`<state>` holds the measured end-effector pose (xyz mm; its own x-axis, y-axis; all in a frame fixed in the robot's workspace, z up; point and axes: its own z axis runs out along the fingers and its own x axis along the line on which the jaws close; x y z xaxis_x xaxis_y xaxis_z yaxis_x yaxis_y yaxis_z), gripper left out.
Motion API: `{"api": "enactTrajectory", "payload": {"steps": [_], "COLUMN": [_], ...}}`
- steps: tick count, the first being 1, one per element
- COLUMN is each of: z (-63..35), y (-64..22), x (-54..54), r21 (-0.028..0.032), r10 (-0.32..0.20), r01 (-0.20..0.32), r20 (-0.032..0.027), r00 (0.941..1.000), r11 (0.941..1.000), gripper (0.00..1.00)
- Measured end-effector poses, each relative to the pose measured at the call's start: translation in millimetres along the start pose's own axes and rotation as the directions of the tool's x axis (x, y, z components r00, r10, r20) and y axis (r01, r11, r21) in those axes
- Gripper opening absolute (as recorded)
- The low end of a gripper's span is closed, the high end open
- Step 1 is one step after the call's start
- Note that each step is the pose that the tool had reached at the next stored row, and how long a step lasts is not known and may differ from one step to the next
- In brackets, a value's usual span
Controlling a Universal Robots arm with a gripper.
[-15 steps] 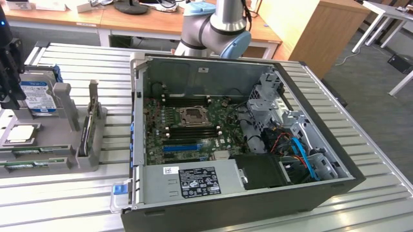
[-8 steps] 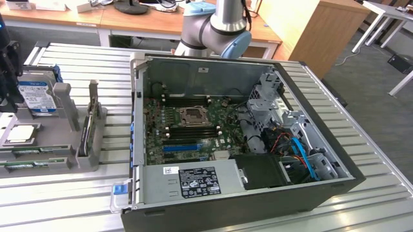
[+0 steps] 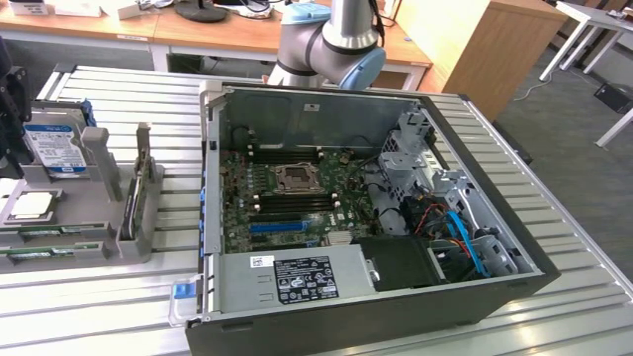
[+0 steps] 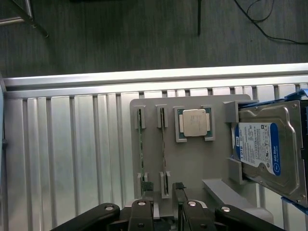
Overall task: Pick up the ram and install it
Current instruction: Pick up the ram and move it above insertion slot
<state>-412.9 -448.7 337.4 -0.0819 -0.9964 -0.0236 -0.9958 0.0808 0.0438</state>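
Spread jaws near ram (image 4: 162, 144), beside processor (image 4: 194, 122)

A ribbed silver table of aluminium slats (image 3: 109, 304) carries two things: an open black desktop computer case (image 3: 396, 319), lying on its side with its inside facing up, and just beside it, toward the exterior view's left, a flat grey plastic parts holder (image 4: 192, 163).
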Motion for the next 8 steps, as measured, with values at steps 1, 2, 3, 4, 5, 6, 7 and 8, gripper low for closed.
{"api": "enactTrajectory", "payload": {"steps": [1, 2, 3, 4, 5, 6, 7, 8], "z": [0.0, 0.0, 0.0, 0.0, 0.1, 0.6, 1.4, 2.5], "y": [0.0, 0.0, 0.0, 0.0, 0.0, 0.0, 0.0, -0.1], "x": [0.0, 0.0, 0.0, 0.0, 0.1, 0.1, 0.1, 0.1], "r21": [0.0001, 0.0001, 0.0000, 0.0000, 0.0000, 0.0001, 0.0001, 0.0001], "r10": [0.000, 0.000, 0.000, 0.000, 0.000, 0.000, 0.000, 0.000], "r01": [0.000, 0.000, 0.000, 0.000, 0.000, 0.000, 0.000, 0.000], "r20": [0.0000, 0.0000, 0.0000, 0.0000, 0.0000, 0.0001, 0.0001, 0.0001], "r00": [1.0000, 1.0000, 1.0000, 1.0000, 1.0000, 1.0000, 1.0000, 1.0000], "r11": [1.0000, 1.0000, 1.0000, 1.0000, 1.0000, 1.0000, 1.0000, 1.0000], "gripper": [0.30, 0.30, 0.30, 0.30, 0.30, 0.30, 0.30, 0.30]}}
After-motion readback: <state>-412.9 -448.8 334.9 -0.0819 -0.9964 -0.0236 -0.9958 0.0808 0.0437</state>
